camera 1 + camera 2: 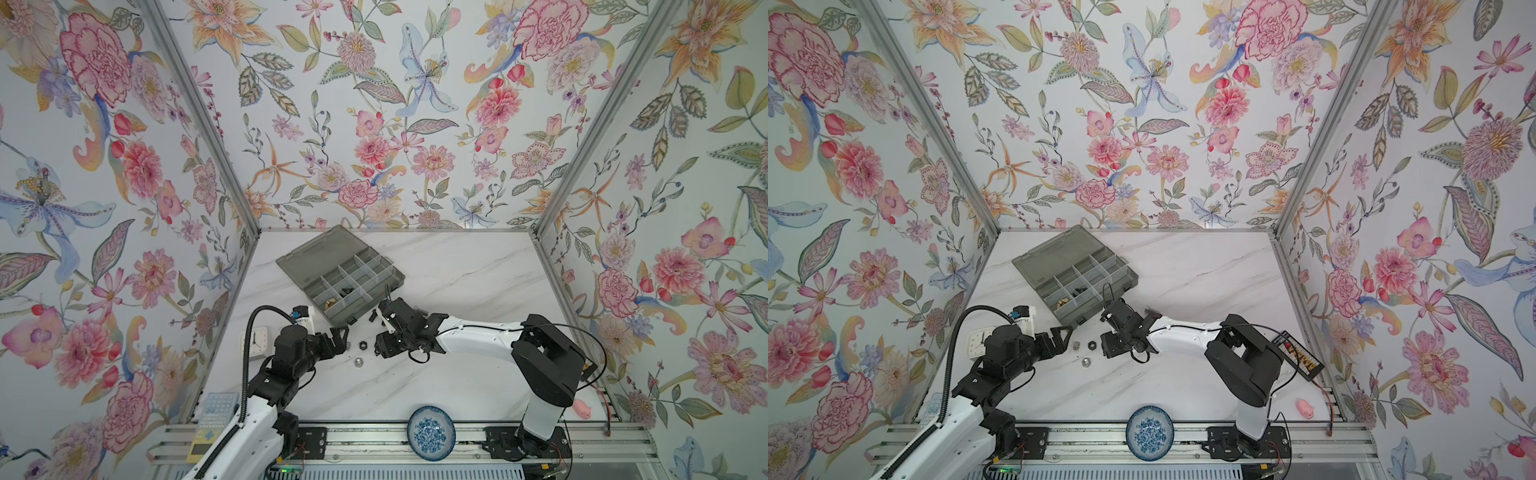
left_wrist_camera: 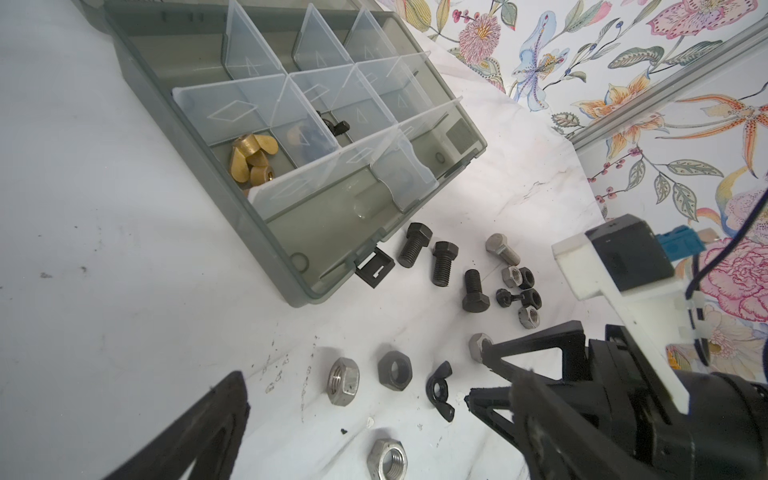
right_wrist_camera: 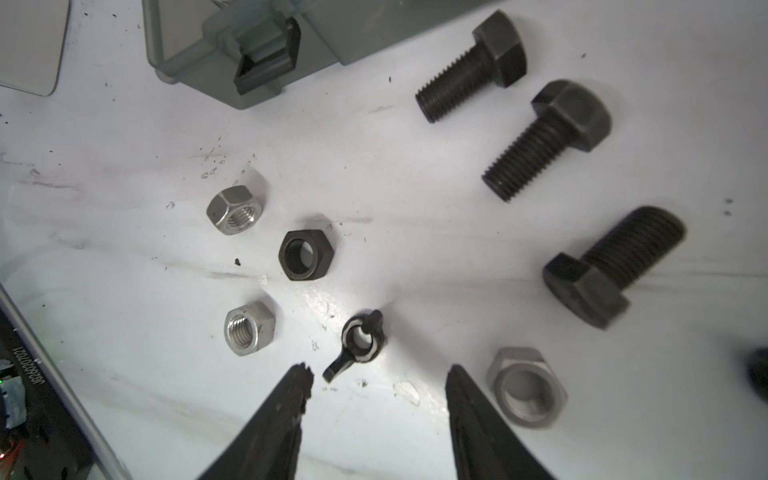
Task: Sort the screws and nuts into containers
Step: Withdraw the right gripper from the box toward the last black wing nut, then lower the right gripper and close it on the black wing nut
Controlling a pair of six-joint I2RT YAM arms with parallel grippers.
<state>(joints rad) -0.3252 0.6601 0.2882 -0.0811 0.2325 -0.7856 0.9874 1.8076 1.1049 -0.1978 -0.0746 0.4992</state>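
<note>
On the white marble table (image 1: 457, 291), near the organizer box's (image 1: 340, 274) front edge, a black wing nut (image 3: 359, 338) lies just ahead of the right gripper's (image 3: 380, 374) half-spread jaws, not gripped. The left gripper (image 1: 338, 336) gapes wide, empty.

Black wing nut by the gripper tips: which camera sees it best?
The right wrist view. The black wing nut lies big and sharp mid-picture, just ahead of the open right gripper. The left wrist view shows it smaller, beside that gripper. In both top views I cannot find it.
</note>
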